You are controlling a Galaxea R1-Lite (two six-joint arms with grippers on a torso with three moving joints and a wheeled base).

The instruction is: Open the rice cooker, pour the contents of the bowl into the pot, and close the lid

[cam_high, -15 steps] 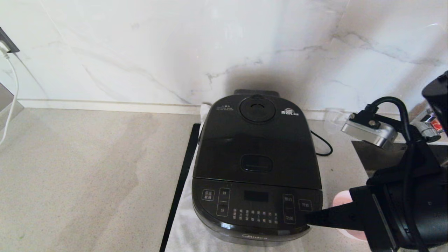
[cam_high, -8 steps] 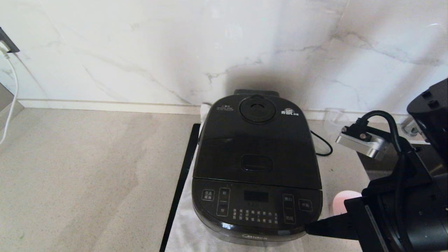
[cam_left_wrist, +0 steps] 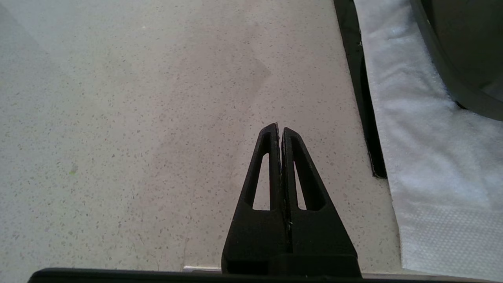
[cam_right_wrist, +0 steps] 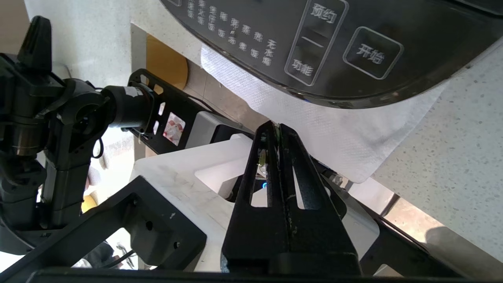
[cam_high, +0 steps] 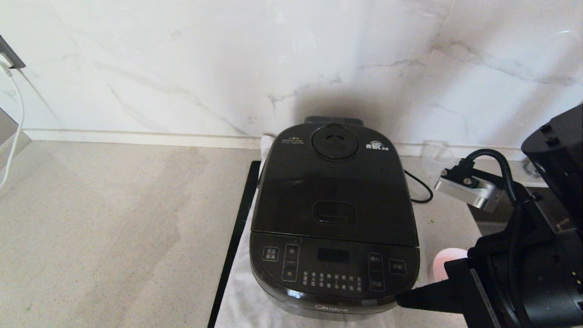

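The black rice cooker stands at the middle of the counter with its lid down, so the pot is hidden. Its button panel fills the top of the right wrist view. My right gripper is shut and empty, its tip at the cooker's front right corner, off the counter's front edge. Just behind it, the pink bowl peeks out from under my right arm; its contents are hidden. My left gripper is shut over bare counter left of the cooker and is out of the head view.
A white towel lies under the cooker, with a black strip along its left side. A clear plastic cup stands by the wall at the back right, near the cooker's cord. A white cable hangs at the far left.
My right arm has sunk lower and drawn slightly back toward the front edge; its fingertip has dropped from beside the cooker's panel to below its front corner. The cooker stays closed.
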